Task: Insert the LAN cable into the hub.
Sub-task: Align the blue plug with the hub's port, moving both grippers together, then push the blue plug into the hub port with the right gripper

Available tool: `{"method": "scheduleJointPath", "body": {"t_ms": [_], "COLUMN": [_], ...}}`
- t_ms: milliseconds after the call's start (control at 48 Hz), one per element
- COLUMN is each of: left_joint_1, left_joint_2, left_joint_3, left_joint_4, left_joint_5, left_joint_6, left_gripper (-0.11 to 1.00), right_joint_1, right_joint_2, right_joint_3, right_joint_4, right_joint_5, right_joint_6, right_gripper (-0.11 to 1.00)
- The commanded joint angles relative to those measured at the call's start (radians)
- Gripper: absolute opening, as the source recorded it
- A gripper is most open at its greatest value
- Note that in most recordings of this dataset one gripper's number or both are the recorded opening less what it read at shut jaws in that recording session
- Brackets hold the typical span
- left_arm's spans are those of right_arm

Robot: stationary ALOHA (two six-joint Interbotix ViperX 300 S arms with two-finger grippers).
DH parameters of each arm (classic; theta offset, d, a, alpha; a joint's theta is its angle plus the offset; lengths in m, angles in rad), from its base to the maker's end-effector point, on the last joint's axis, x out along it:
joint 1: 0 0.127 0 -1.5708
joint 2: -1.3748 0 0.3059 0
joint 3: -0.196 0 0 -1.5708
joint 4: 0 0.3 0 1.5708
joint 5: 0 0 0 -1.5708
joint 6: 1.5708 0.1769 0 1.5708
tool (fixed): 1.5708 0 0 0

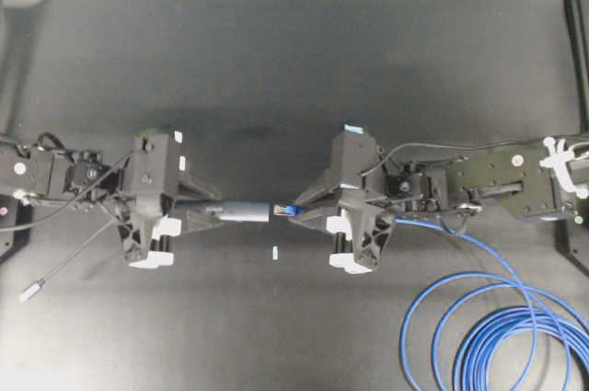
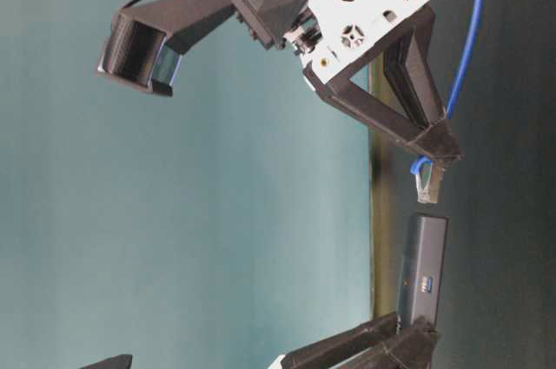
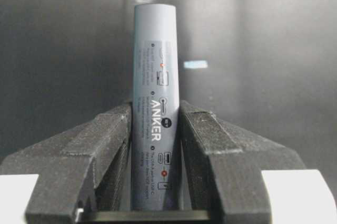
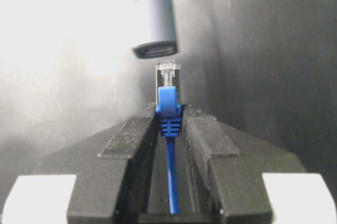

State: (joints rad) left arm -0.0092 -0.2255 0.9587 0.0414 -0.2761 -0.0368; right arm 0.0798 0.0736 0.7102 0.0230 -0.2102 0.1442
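Note:
My left gripper [image 1: 196, 211] is shut on the hub [image 1: 241, 212], a slim dark-grey bar [image 3: 156, 76] that sticks out past the fingertips toward the right. My right gripper [image 1: 296, 210] is shut on the blue boot of the LAN cable [image 1: 479, 317], and the clear plug [image 4: 167, 76] pokes out ahead of the jaws. Plug [image 2: 428, 183] and the hub's open end port [image 4: 155, 50] face each other with a small gap between them; the hub [image 2: 422, 270] sits slightly left of the plug's line in the right wrist view. The cable trails back between the right fingers.
The blue cable lies in loops [image 1: 502, 340] at the front right of the black table [image 1: 276, 69]. The hub's thin grey cord ends in a small silver plug [image 1: 29, 292] at the front left. A tiny white scrap [image 1: 275, 251] lies just in front of the gap between the grippers.

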Motion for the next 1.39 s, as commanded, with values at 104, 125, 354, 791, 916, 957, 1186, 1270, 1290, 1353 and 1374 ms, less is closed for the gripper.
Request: {"method": "scheduleJointPath", "body": {"t_ms": [104,125,354,791,916,957,1186,1270,1290,1353,1374], "left_joint_1": [0.008,0.008,0.006,0.006,0.006,0.006,0.000,0.000,0.000,0.000,0.000], "left_joint_2": [-0.005,-0.005,0.003,0.034,0.035,0.035,0.048,0.058,0.061,0.071,0.074], "left_joint_3": [-0.017,-0.015,-0.028,-0.052,-0.055,-0.057,-0.089,-0.117,-0.123,-0.137,-0.143], "left_joint_4": [0.003,0.003,0.003,0.003,0.003,0.003,0.005,0.003,0.003,0.003,0.003], "left_joint_5": [-0.003,-0.003,0.014,0.014,0.014,0.018,0.097,0.129,0.132,0.138,0.138], "left_joint_6": [0.002,0.002,0.003,0.005,0.006,0.006,0.046,0.069,0.074,0.081,0.083], "left_gripper": [0.28,0.28,0.28,0.28,0.28,0.28,0.28,0.28,0.28,0.28,0.28], "right_joint_1": [0.008,0.008,0.005,0.000,0.000,0.000,0.000,-0.002,-0.002,-0.003,-0.005], "right_joint_2": [0.000,0.000,0.000,0.002,0.003,0.003,0.011,0.014,0.014,0.014,0.014], "right_joint_3": [-0.025,-0.025,-0.026,-0.029,-0.029,-0.029,-0.049,-0.054,-0.057,-0.058,-0.058], "right_joint_4": [-0.002,-0.003,-0.002,-0.002,-0.002,-0.003,-0.003,-0.003,-0.003,-0.003,-0.003], "right_joint_5": [0.005,0.006,0.009,0.015,0.026,0.035,0.083,0.084,0.084,0.084,0.084], "right_joint_6": [-0.020,-0.020,-0.021,-0.023,-0.023,-0.023,-0.044,-0.048,-0.049,-0.049,-0.049], "right_gripper": [0.13,0.13,0.13,0.13,0.13,0.13,0.13,0.13,0.13,0.13,0.13]}}
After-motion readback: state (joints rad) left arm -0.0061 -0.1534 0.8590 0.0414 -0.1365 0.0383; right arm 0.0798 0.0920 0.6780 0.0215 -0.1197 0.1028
